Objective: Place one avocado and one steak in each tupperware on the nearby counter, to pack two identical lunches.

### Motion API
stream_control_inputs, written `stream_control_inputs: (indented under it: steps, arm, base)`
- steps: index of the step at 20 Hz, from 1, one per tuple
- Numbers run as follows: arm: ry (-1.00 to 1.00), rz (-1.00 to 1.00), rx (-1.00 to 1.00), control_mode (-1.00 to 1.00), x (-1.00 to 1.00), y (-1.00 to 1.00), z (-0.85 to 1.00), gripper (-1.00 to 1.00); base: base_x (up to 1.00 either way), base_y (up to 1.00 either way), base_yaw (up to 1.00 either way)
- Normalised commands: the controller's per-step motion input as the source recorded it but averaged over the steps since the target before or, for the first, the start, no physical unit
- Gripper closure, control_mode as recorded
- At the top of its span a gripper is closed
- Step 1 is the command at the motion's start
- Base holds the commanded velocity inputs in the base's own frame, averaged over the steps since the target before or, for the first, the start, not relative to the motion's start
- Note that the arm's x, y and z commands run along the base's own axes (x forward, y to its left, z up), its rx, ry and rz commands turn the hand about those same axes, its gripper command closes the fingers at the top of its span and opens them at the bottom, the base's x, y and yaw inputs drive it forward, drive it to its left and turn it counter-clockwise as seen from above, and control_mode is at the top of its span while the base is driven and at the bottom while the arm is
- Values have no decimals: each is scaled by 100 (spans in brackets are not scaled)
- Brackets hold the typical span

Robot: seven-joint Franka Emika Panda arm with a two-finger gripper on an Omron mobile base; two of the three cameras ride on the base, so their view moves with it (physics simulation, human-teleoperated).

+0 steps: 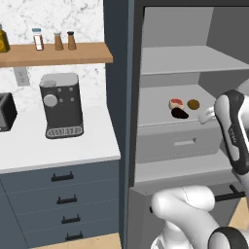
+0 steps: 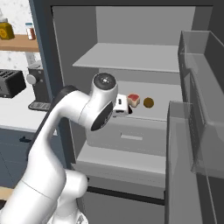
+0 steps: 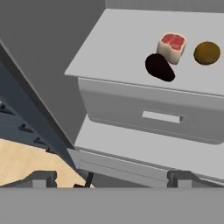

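Observation:
Inside the open fridge, a red-and-white steak (image 3: 173, 46) lies on the middle shelf (image 3: 113, 48). A dark, almost black avocado (image 3: 159, 67) touches its near side, and a round brown item (image 3: 207, 52) sits to its right. The same steak (image 1: 176, 103), avocado (image 1: 180, 113) and brown item (image 1: 193, 104) appear in the left base view. My gripper (image 3: 113, 177) is open with nothing between its fingers, hovering in front of and above the shelf. From the right, my hand (image 2: 120, 105) hides part of the avocado beside the steak (image 2: 134, 99). The white counter (image 1: 58, 146) is left of the fridge.
A coffee machine (image 1: 61, 104) and a toaster (image 1: 6, 112) stand on the counter, under a wooden shelf (image 1: 53, 53) with bottles. A fridge drawer (image 3: 159, 116) sits below the food shelf. The open fridge door with clear bins (image 2: 199, 109) stands close on the right.

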Motion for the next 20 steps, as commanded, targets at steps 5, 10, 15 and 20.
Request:
stream_control_inputs:
  steps: [5,10,15,20]
  arm:
    - [0,-2,0,-100,47,-9,-24,-100]
    - [0,-5,0,-100,53,-1,-24,-100]
    - [0,-7,-4,-100,58,-6,-31,-100]
    - [-2,0,-10,-100,48,-6,-23,-100]
  base:
    - [0,0,0]
    - [0,0,0]
    - [0,0,0]
    - [0,0,0]
